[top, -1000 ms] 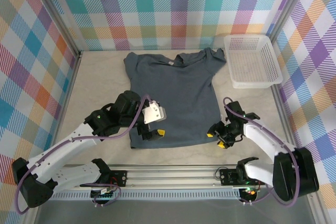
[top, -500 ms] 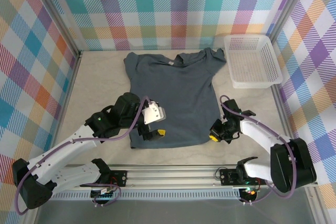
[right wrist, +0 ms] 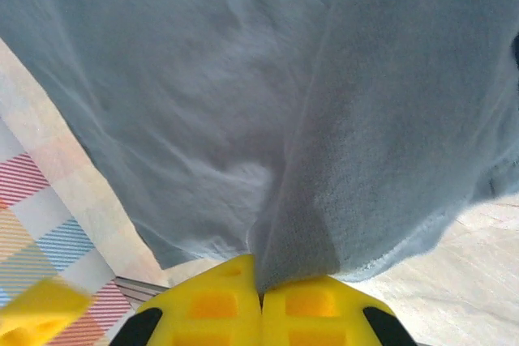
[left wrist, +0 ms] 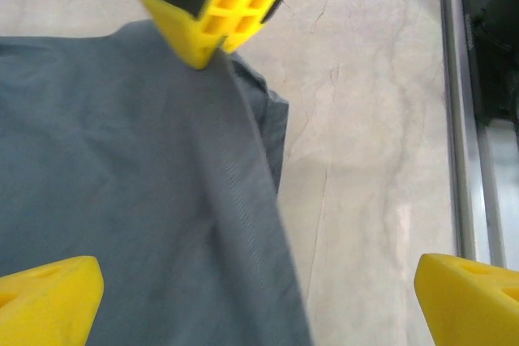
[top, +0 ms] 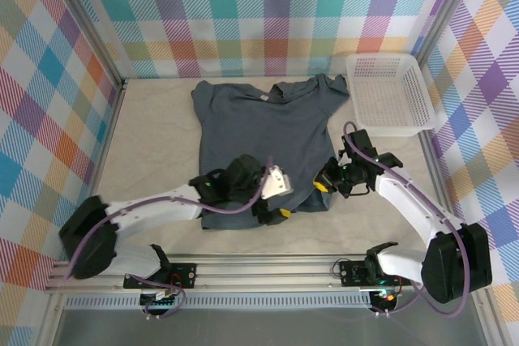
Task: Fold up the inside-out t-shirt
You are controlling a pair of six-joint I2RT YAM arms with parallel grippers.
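Note:
The dark slate-grey inside-out t-shirt (top: 268, 139) lies spread on the table, collar toward the back. My right gripper (top: 323, 185) is shut on its near right hem corner and holds that corner raised; in the right wrist view the yellow fingertips (right wrist: 259, 307) pinch a fold of the fabric (right wrist: 243, 79). My left gripper (top: 280, 210) hovers open over the near hem just left of that corner. In the left wrist view its yellow fingertips (left wrist: 49, 301) stand wide apart over the shirt's edge (left wrist: 122, 184), with the right gripper's fingers (left wrist: 219, 14) ahead.
A white mesh basket (top: 388, 93) stands at the back right, close to the shirt's right sleeve. Checkered walls enclose the table on three sides. A metal rail (top: 268, 269) runs along the near edge. Bare tabletop (top: 154, 143) lies left of the shirt.
My right gripper shut on the hem corner and drew it up and toward the back. My left arm swung right along the near hem, from left of its middle to just right of it, still open.

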